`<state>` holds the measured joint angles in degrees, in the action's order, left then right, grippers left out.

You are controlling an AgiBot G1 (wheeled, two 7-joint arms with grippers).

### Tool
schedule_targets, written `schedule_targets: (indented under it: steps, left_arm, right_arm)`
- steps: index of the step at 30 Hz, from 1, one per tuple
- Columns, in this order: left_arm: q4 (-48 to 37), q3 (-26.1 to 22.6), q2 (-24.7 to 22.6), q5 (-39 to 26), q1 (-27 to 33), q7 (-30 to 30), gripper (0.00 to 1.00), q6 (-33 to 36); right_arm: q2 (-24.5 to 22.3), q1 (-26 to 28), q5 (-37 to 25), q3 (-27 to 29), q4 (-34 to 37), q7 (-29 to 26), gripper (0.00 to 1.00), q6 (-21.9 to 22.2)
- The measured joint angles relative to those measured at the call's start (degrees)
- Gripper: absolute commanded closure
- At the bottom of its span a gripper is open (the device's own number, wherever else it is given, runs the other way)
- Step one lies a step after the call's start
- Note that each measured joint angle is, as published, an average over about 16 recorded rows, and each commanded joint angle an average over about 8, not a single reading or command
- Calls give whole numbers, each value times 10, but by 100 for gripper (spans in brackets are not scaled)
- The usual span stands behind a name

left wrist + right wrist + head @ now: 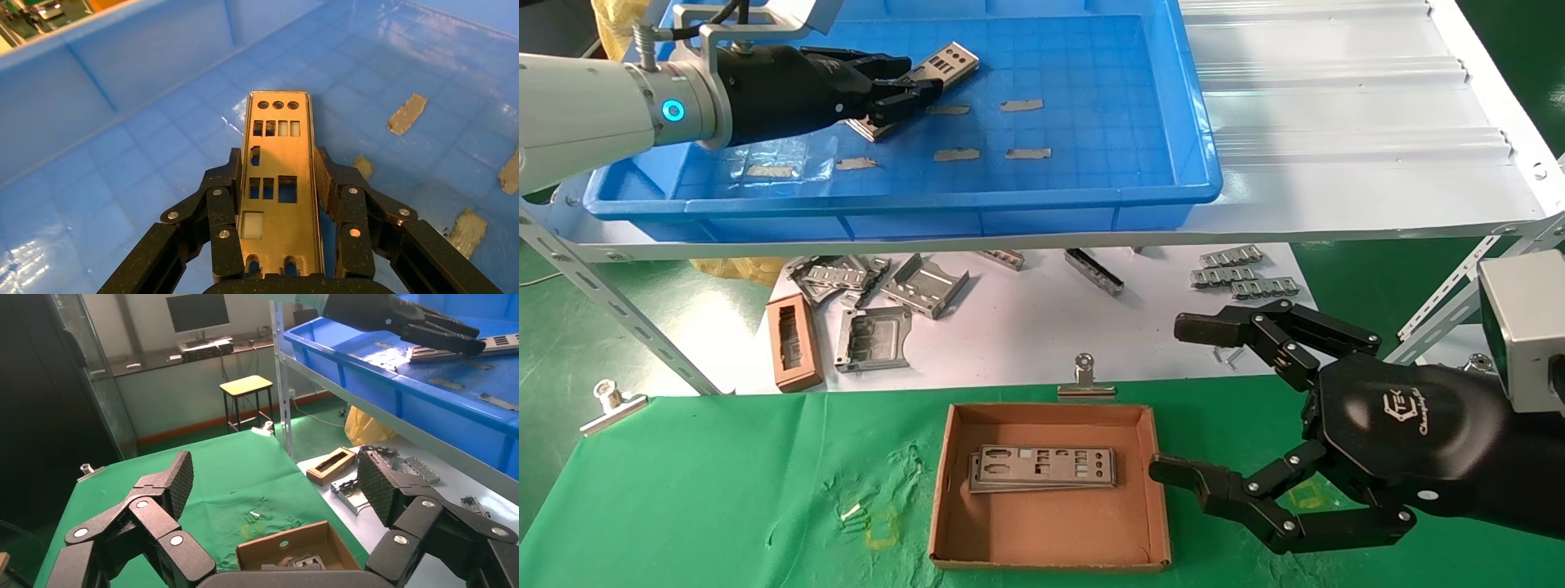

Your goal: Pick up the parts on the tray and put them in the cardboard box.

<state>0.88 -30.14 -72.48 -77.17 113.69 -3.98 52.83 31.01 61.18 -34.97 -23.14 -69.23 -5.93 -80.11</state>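
Fingers (1209, 490) of the right gripper (1185, 400) are spread wide apart and empty, hovering at about 3 o'clock of the cardboard box (1050, 555) on the green cloth (723, 490), where a small stack of parts (1042, 468) already lies flat. Farther off, toward 11 o'clock on the upper shelf, the left gripper (278, 177) reaches into the tray (1197, 122) with its fingers clamped on the long edges of one part (278, 159), which sits tilted, its far end pointing toward 1 o'clock, among tape scraps (1021, 104).
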Motion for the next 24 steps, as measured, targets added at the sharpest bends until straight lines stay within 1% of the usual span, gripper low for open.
schedule_targets:
  steps: [10, 15, 20, 24]
  left_arm:
    - [-1, 5, 2, 7, 9, -5, 100, -1]
    - [0, 8, 5, 11, 17, -5, 100, 11]
    - [5, 12, 15, 17, 25, -8, 100, 48]
    - [12, 15, 28, 23, 31, -14, 100, 102]
  right_arm:
    - [0, 0, 0, 0, 0, 0, 0, 0]
    - [0, 0, 0, 0, 0, 0, 0, 0]
    - [0, 0, 0, 0, 0, 0, 0, 0]
    - [0, 0, 0, 0, 0, 0, 0, 0]
